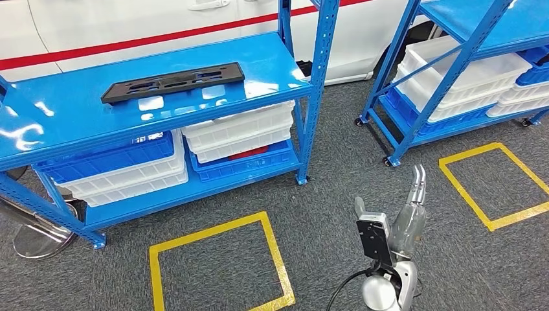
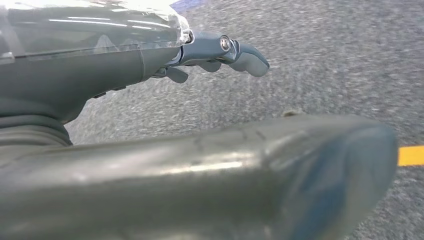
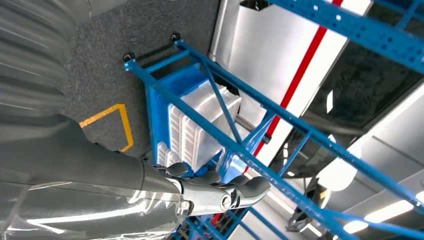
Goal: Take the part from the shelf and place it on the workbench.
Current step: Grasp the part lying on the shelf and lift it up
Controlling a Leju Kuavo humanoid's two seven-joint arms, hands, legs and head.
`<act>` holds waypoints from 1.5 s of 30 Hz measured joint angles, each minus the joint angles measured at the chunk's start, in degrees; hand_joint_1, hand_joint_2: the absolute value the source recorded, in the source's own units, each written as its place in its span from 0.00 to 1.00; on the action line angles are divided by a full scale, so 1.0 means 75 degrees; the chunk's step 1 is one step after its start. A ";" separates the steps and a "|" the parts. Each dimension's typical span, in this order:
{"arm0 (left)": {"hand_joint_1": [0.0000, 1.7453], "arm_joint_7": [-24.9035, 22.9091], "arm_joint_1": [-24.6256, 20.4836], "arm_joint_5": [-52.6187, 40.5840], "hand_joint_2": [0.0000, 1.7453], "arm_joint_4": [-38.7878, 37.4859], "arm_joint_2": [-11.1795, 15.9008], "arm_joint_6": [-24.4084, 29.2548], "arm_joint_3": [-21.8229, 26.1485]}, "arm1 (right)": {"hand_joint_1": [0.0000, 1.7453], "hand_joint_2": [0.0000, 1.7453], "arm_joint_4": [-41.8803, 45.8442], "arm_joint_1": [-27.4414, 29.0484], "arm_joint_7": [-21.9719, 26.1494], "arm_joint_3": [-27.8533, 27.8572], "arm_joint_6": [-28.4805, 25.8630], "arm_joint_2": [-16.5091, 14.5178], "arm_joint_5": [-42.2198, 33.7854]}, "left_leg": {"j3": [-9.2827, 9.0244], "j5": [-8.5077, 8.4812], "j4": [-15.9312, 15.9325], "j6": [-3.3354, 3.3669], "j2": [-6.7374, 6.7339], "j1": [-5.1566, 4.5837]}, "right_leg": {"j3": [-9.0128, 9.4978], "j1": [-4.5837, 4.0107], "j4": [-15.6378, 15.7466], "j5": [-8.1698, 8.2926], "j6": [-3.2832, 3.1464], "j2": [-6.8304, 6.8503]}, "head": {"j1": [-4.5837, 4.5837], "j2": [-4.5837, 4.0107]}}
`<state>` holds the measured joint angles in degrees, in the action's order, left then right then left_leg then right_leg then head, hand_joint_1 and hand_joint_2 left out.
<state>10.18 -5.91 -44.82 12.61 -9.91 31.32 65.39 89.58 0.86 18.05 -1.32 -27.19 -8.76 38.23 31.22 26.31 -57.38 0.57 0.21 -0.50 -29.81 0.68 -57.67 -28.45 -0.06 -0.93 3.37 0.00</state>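
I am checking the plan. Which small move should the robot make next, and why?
Probably raise the right hand toward the black part. The part lies untouched on the blue shelf, while that hand holds nothing and is well above the carpet, apart from the shelf.

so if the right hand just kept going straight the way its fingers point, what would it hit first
Probably the second blue shelf rack. In the head view the right hand points up and away over grey carpet toward that rack's lower level of white bins; the right wrist view shows the rack ahead. Depth is unclear.
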 joint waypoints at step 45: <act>0.00 0.0045 -0.0001 -0.0109 0.00 0.0000 0.0008 0.0051 -0.0063 | 0.00 0.00 -0.0245 0.0637 -0.0254 -0.0614 0.0303 0.0406 0.0530 | 0.0003 0.0001 0.0000 0.0000 -0.0001 0.0000 | -0.0005 0.0000 0.0001 0.0000 0.0000 -0.0002 | -0.0001 0.0000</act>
<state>10.52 -5.92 -45.64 12.61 -9.85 31.70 64.92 87.74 5.63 16.15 -5.93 -24.92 -5.72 42.21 31.24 26.32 -57.38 0.57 0.20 -0.50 -29.85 0.68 -57.67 -28.45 -0.06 -0.95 3.37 0.00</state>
